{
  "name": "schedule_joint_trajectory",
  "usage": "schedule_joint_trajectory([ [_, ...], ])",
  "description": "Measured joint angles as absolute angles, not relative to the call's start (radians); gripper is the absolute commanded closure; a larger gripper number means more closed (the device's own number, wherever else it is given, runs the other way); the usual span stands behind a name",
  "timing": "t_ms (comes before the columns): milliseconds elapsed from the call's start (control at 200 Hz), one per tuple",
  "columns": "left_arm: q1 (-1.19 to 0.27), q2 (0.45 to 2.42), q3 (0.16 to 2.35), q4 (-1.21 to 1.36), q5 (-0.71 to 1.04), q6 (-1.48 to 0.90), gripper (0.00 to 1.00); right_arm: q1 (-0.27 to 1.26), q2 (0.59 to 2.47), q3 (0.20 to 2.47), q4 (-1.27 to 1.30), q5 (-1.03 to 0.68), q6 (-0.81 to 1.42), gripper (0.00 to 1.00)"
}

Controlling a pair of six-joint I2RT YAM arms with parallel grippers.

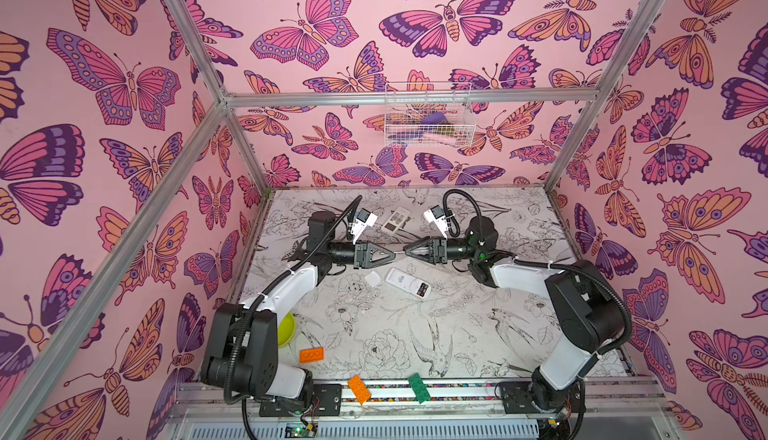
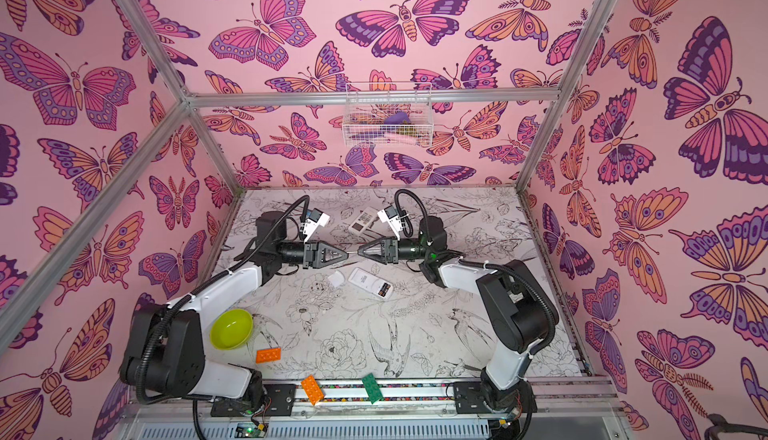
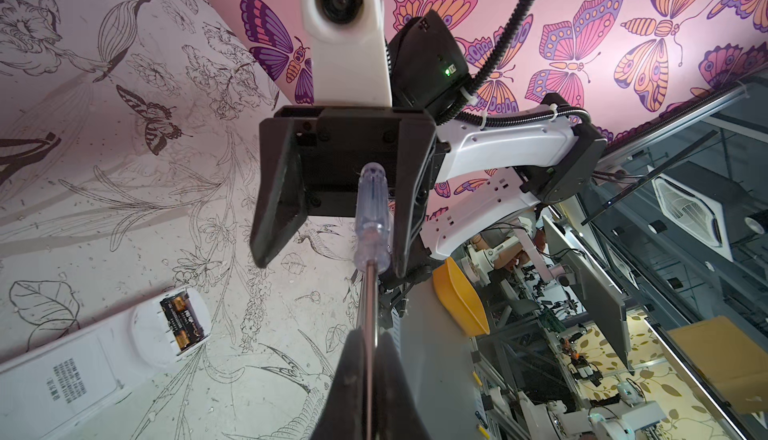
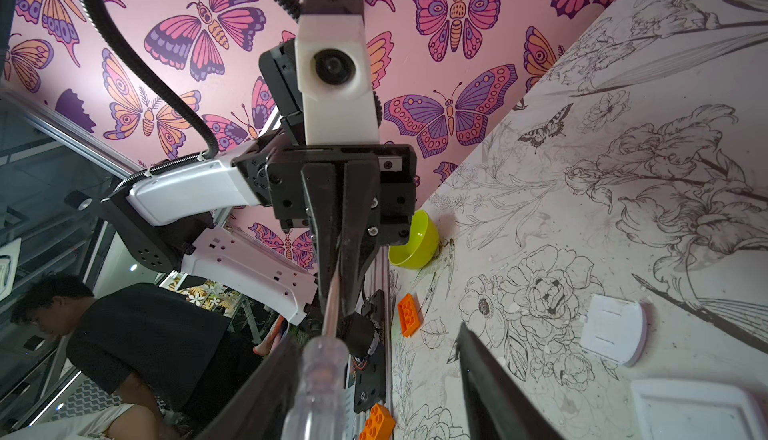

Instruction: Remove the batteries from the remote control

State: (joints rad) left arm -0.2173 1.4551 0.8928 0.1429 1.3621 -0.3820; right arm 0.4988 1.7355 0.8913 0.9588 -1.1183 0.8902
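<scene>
Batteries (image 3: 183, 321) sit in the open bay of the white remote (image 1: 405, 282), below both hands. The left hand (image 1: 392, 254) is clamped on the metal shaft of a screwdriver (image 3: 372, 217). The right hand (image 1: 407, 251) faces it, jaws apart around the clear handle, with a gap on one side. The remote lies on the bench (image 1: 374, 334), its cover (image 1: 372, 279) just beside.

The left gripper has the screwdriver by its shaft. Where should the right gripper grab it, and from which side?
Grip the screwdriver on its clear handle, coming end-on from the butt, facing the left gripper. That gripper is shut on the thin shaft, leaving only the thick handle free, and it lies between the open jaws of the right gripper.
</scene>
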Motion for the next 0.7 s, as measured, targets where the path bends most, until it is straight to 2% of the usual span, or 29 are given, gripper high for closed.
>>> schedule_joint_trajectory([
  [205, -0.220, 1.460, 0.899, 0.162, 1.362, -0.402, 1.00, 0.506, 1.736, 0.891, 0.995, -1.118, 0.916, 0.44],
  [446, -0.222, 1.476, 0.899, 0.168, 1.362, -0.410, 1.00, 0.509, 1.755, 0.890, 1.056, -1.119, 0.951, 0.52],
  [511, -0.221, 1.477, 0.899, 0.168, 1.361, -0.410, 1.00, 0.510, 1.761, 0.888, 1.069, -1.121, 0.957, 0.58],
  [701, -0.222, 1.482, 0.899, 0.169, 1.361, -0.409, 1.00, 0.510, 1.766, 0.878, 1.087, -1.123, 0.969, 0.62],
])
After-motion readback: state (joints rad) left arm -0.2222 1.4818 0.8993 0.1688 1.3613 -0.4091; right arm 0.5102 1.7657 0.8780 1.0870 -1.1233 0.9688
